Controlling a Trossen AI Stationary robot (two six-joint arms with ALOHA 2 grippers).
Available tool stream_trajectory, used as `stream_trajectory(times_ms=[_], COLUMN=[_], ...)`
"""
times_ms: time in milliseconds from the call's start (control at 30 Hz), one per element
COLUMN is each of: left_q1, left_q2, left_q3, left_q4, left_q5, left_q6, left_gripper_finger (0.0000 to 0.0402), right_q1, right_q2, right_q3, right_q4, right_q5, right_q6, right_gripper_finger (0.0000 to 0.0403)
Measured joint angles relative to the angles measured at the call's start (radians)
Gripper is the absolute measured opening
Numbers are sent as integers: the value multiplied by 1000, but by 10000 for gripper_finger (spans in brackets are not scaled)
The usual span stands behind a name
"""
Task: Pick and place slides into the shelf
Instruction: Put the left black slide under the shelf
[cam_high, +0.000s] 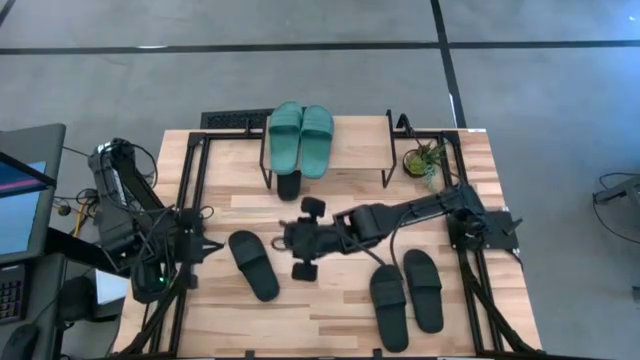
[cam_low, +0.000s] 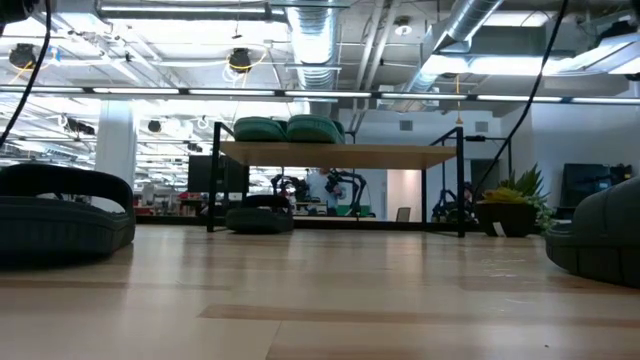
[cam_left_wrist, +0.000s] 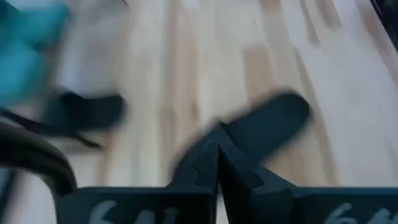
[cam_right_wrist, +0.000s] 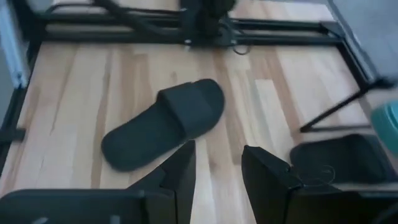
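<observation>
Slide (cam_right_wrist: 165, 123), black, lies alone on the table between the arms; likely light, flexible foam. Grasp across its strap. Right gripper (cam_right_wrist: 217, 171) hovers near, jaws parted, empty; left gripper (cam_left_wrist: 217, 163) closed, empty.

My tool (cam_right_wrist: 217, 168) is black; a teal-green pair (cam_high: 300, 135) tops the pale shelf (cam_high: 355, 150), black slides (cam_high: 253, 264) on my light striped worktop (cam_high: 330, 310).

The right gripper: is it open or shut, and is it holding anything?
Open and empty. The right gripper shows a clear gap between its fingers, hovering above the table.
</observation>
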Motion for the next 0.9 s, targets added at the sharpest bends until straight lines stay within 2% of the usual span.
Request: stream_trajectory(times_ms=[67, 133, 333, 433, 567, 633, 767, 833, 900], left_q1=[5, 19, 32, 33, 33, 45, 90, 112, 133], left_q2=[9, 25, 111, 172, 238, 260, 302, 326, 349], left_q3=[0, -1, -77, -138, -198, -223, -300, -326, -333], left_q4=[-8, -12, 21, 67, 124, 170, 368, 452, 450], left_q5=[99, 141, 153, 200, 248, 277, 362, 352, 315], left_q6=[-34, -82, -128, -165, -290, -341, -350, -346, -372], left_gripper_finger=[0, 0, 1, 8, 13, 13, 13, 13, 13], right_q1=[-12, -16, 9, 28, 64, 84, 121, 137, 151], right_q2=[0, -12, -44, -67, -115, -132, -172, -194, -209], right_q3=[0, -1, 0, -1, 0, 0, 0, 0, 0], right_q4=[-12, -24, -12, -51, -107, -114, -141, -155, -164], right_q5=[0, -3, 31, 32, 55, 85, 134, 151, 166], right_q6=[69, 72, -37, -67, -76, -77, -86, -85, -85], right_gripper_finger=[118, 118, 118, 118, 118, 118, 118, 118, 118])
